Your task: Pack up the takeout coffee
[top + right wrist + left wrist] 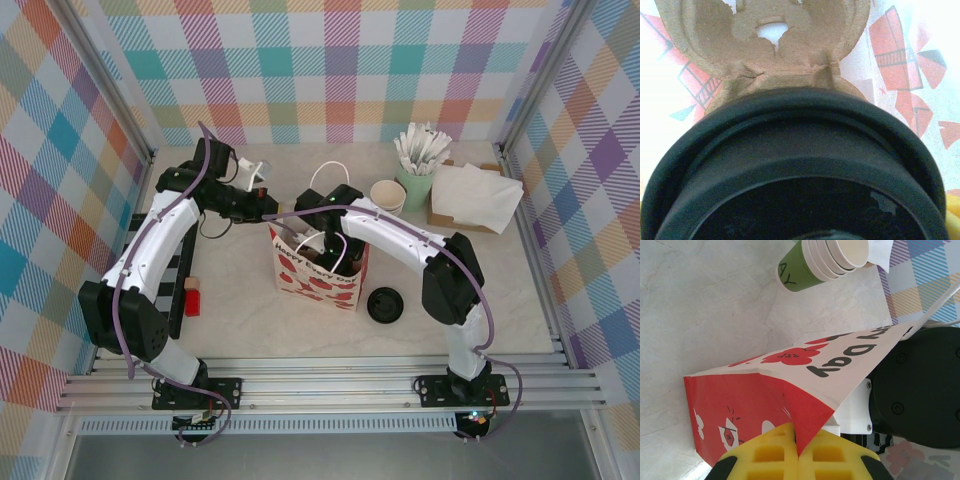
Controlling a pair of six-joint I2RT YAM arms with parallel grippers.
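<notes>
the takeout coffee [795, 165] is seen inside the paper bag [318, 272], with its round black lid close under the right wrist camera; the green cup below the lid is hidden. it is held by the right gripper [327, 243], which is lowered into the open mouth of the bag. the jaws are closed on the cup, and a sliver of yellow pad [953, 205] is seen against the lid's right edge. deeper in the bag, beyond the lid, a brown moulded-pulp cup carrier [775, 45] is seen, and around it the bag's inner wall, printed with red figures.

the bag is stood upright near the middle of the surface [240, 300], with one white handle arched up at its far side. its left rim is pinched by the left gripper [798, 452], whose yellow jaws are pressed together on the red-and-white paper edge.

a loose black lid [385, 305] is laid on the surface just right of the bag's near corner. behind the bag a stack of lidless cream-rimmed cups [388, 194] is stood. just beside it is a green cup of white wrapped sticks [420, 160], and then a brown box of white napkins [470, 195] further right. at the left, under the left arm, a small red block [192, 298] is seen beside a dark strip [178, 290].
</notes>
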